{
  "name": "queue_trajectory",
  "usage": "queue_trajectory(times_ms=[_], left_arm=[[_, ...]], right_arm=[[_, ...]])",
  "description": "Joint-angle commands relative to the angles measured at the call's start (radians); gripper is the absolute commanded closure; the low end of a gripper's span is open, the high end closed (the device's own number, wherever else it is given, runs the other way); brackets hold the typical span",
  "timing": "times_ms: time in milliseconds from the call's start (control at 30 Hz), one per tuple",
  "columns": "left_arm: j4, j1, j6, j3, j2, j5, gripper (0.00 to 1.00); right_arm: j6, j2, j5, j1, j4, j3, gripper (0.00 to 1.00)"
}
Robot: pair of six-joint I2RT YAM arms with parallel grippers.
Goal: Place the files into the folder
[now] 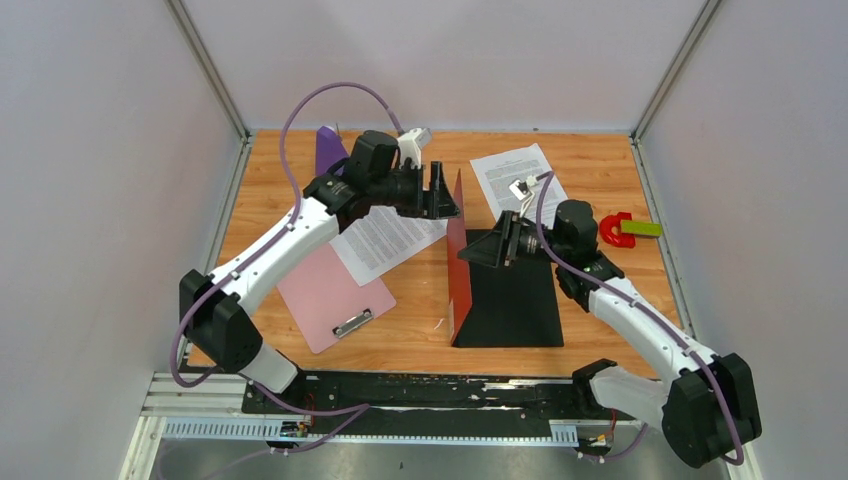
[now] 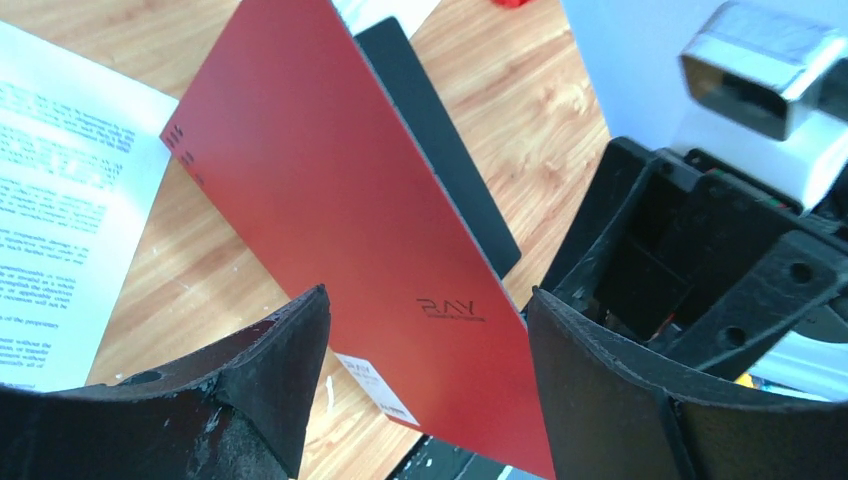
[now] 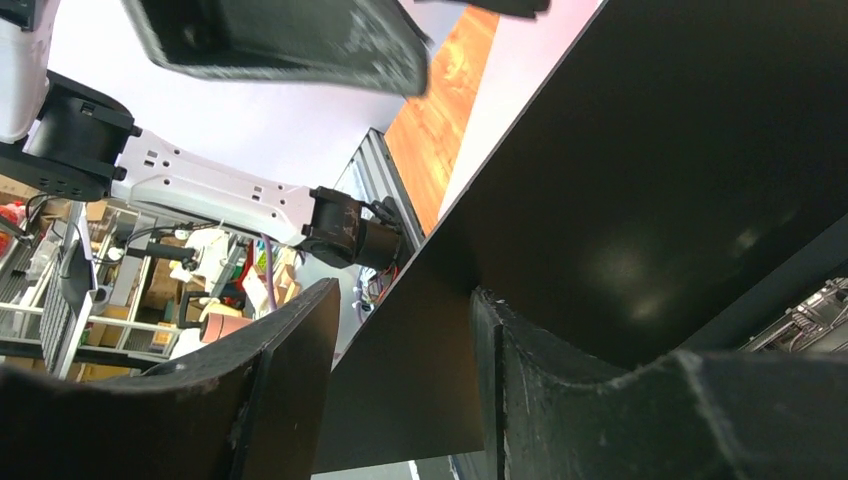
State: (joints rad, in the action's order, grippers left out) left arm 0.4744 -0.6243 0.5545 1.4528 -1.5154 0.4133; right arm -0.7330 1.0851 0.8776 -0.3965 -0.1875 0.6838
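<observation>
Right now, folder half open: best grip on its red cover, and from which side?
Grip the red cover on its free top edge, coming down from above, one finger on the red face, one on the black. It stands nearly upright from the spine while the black half lies flat, so that thin edge is likely the easiest part a pinch can close over.

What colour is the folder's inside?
Black; the folder lies open, clearest in the top external view.
</observation>
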Motion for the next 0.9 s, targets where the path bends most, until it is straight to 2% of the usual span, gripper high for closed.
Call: queue_trajectory(times_ms=[0,100,233,500,633,767,867], left_arm=[[0.043,-0.003,-0.016,0.029,-0.024,0.046,0.2],[0.044,-0.005,-0.02,0.04,-0.035,0.046,0.2],[0.119,-0.005,-0.065,0.095,-0.074,0.044,0.2],[0.192,-0.006,-0.107,0.105,-0.083,-0.025,0.22],[0.257,-0.006,-0.131,0.128,-0.099,-0.084,0.26],[0.328,-0.006,-0.171,0.173,-0.101,-0.147,0.28],[0.35,-0.006,-0.182,0.177,-0.093,-0.175,0.31]], right_arm=[[-0.001,0.01,-0.031,-0.015,-0.086,0.023,0.49],[-0.004,0.037,-0.037,-0.04,-0.131,0.009,0.48],[-0.023,0.068,-0.039,-0.076,-0.2,0.003,0.41],[-0.017,0.089,-0.036,-0.085,-0.199,0.016,0.33],[0.019,0.078,-0.04,-0.084,-0.126,0.034,0.31],[0.096,0.061,-0.037,-0.084,0.02,0.081,0.22],[0.144,0.041,-0.064,-0.082,0.105,0.1,0.22]])
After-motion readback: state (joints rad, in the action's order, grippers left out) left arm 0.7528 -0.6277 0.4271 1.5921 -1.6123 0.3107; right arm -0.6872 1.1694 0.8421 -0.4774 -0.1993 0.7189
